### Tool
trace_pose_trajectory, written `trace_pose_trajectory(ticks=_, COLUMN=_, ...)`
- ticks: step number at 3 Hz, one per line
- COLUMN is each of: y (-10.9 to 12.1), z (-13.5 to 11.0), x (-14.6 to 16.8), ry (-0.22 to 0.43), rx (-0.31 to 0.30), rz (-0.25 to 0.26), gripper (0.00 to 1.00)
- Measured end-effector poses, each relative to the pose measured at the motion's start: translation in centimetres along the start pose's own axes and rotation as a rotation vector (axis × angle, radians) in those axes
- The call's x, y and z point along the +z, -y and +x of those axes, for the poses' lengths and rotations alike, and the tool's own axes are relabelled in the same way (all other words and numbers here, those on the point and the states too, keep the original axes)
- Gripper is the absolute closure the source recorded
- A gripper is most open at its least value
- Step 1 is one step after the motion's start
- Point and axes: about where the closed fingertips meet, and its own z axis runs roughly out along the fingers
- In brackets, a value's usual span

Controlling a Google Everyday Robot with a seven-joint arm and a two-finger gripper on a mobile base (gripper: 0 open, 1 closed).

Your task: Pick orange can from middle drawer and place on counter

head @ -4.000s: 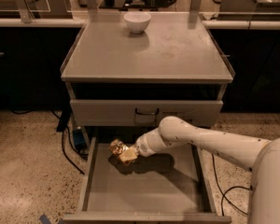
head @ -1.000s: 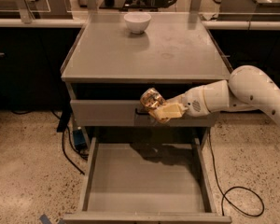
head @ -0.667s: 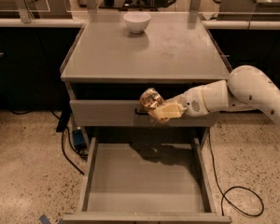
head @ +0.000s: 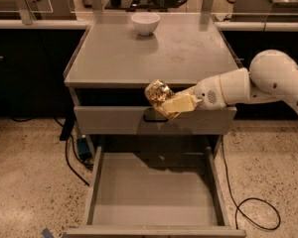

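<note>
My gripper [head: 173, 104] is shut on the orange can [head: 158, 95], a crinkled shiny gold-orange can. It holds the can in the air in front of the upper drawer, just below the front edge of the counter [head: 139, 58]. The white arm reaches in from the right. The middle drawer [head: 154, 192] is pulled out below, and its flat gray floor is bare.
A white bowl [head: 145, 23] stands at the back of the counter. The upper gray drawer [head: 114, 120] with a black handle is closed. Black cables [head: 251, 207] lie on the speckled floor at right and left of the cabinet. Dark benches stand behind.
Four seconds ago the gripper was down in the middle drawer on the can; it has lifted the can up. Over the last second it rose slightly further toward the counter edge.
</note>
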Motion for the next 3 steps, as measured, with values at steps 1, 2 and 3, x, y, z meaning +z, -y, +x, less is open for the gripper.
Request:
trace_pose_trajectory(ticks=1, y=-1.4, z=-6.2, x=-3.6, ry=0.032, rx=-0.071, rz=-0.032, gripper=1.00)
trace_pose_trajectory(ticks=2, y=-0.5, z=-11.1, x=-5.2, ry=0.052, rx=-0.140, rz=-0.035, gripper=1.00)
trace_pose_trajectory(ticks=3, y=3.6, z=-13.4, x=-3.1, ry=0.044, rx=-0.176, rz=-0.027, gripper=1.00)
